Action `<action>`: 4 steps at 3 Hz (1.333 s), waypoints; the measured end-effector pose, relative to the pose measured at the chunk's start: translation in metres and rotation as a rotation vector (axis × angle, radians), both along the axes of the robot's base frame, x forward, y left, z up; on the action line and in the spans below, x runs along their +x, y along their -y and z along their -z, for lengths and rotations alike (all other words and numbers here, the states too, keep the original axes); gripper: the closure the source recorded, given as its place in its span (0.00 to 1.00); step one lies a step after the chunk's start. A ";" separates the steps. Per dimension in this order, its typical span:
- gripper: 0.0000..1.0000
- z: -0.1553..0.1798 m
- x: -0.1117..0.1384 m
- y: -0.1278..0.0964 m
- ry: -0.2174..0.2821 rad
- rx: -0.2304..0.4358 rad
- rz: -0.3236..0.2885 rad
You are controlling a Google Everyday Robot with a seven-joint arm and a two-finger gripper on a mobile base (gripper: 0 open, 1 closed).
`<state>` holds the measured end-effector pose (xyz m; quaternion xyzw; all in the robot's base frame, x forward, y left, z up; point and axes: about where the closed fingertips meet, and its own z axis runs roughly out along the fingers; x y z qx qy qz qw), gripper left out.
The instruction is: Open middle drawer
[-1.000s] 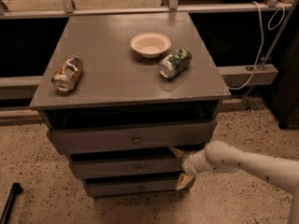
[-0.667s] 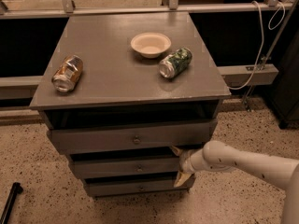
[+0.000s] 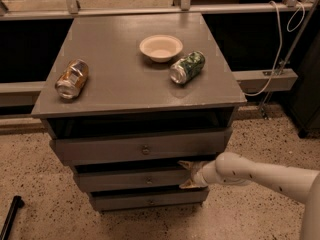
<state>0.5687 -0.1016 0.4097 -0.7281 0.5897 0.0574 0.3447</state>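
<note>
The middle drawer (image 3: 135, 179) is a grey front with a tiny dark knob (image 3: 148, 180), set between the taller top drawer (image 3: 100, 150) and the narrow bottom drawer (image 3: 125, 201). A dark gap shows above it. My gripper (image 3: 183, 174) reaches in from the right on a white arm (image 3: 260, 176). It sits at the right end of the middle drawer front. It is open, with one fingertip (image 3: 183, 163) at the front's top edge and the other at its bottom edge.
On the grey cabinet top (image 3: 115, 79) are a white bowl (image 3: 160, 47), a green can (image 3: 187, 67) lying down and a brown can (image 3: 72, 78) lying down. The top drawer stands slightly out. A cable (image 3: 277, 59) hangs at the right. The floor is speckled.
My gripper has edged slightly left along the middle drawer's front. The drawers and the things on top have not visibly moved.
</note>
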 end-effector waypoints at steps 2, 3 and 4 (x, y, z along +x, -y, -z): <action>0.42 -0.014 -0.043 -0.002 -0.059 -0.005 -0.044; 0.42 -0.014 -0.075 -0.005 -0.122 -0.001 -0.067; 0.43 -0.018 -0.103 -0.010 -0.180 0.025 -0.083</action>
